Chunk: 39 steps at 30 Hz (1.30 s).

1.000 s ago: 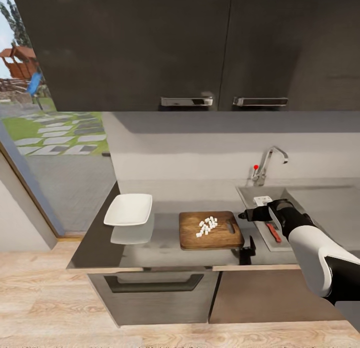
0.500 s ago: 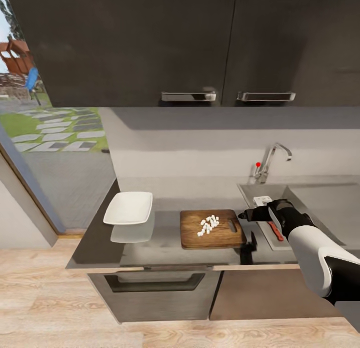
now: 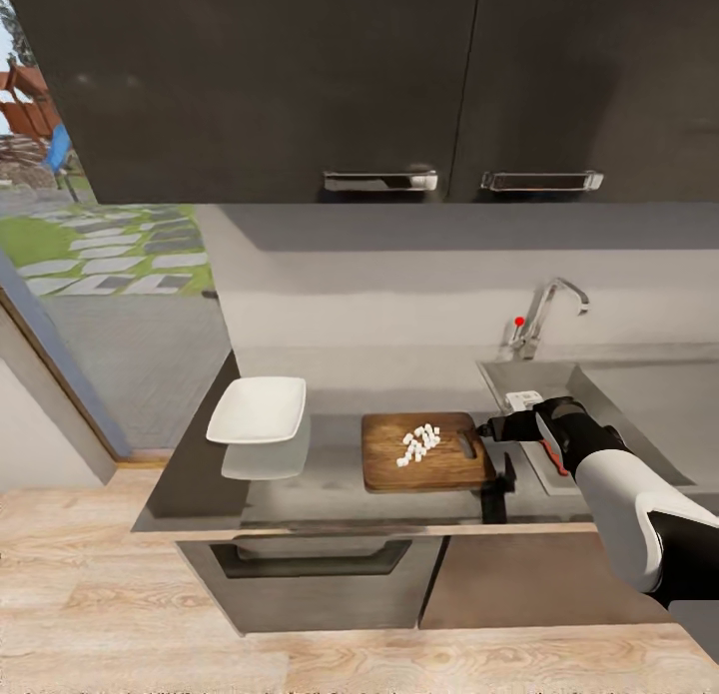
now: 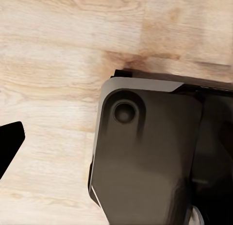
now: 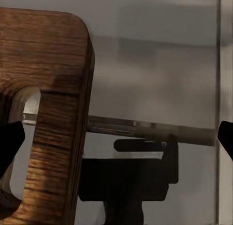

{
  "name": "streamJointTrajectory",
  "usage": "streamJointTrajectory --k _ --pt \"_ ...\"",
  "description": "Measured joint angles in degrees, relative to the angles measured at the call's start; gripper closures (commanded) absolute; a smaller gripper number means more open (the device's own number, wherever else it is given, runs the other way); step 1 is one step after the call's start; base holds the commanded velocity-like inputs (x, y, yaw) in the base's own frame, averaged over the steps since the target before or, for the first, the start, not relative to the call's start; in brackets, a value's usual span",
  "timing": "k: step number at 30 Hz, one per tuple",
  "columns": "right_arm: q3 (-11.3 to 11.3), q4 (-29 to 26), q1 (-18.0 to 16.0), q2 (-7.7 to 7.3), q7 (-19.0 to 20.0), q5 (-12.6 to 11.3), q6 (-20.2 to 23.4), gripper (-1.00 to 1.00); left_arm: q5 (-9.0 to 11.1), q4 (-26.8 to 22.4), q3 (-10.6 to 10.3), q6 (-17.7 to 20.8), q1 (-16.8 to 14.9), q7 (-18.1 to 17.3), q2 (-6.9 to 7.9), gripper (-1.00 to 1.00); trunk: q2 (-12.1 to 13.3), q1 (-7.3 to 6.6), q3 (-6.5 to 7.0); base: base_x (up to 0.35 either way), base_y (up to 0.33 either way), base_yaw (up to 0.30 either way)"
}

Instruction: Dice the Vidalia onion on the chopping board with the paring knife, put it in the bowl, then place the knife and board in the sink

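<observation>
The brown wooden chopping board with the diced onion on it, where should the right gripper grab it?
Probably the brown wooden chopping board at its slotted handle end facing the sink, approached from that side by the right gripper, keeping it level for the white dice.

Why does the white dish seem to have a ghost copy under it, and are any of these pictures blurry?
Head view: the bowl is mirrored in the glossy countertop, and glare streaks the cabinet handles. Right wrist view: the chopping board is very close and soft-edged. Left wrist view: the wood floor is partly shadowed.
</observation>
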Motion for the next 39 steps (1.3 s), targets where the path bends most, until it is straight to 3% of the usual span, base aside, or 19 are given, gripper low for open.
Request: streamJointTrajectory --k 39 --pt "0.1 0.0 0.0 0.05 -0.1 0.3 -0.1 -1.00 0.0 0.0 0.0 0.0 0.0 0.0 0.00 -1.00 0.0 -0.01 -3.60 0.000 0.026 0.000"
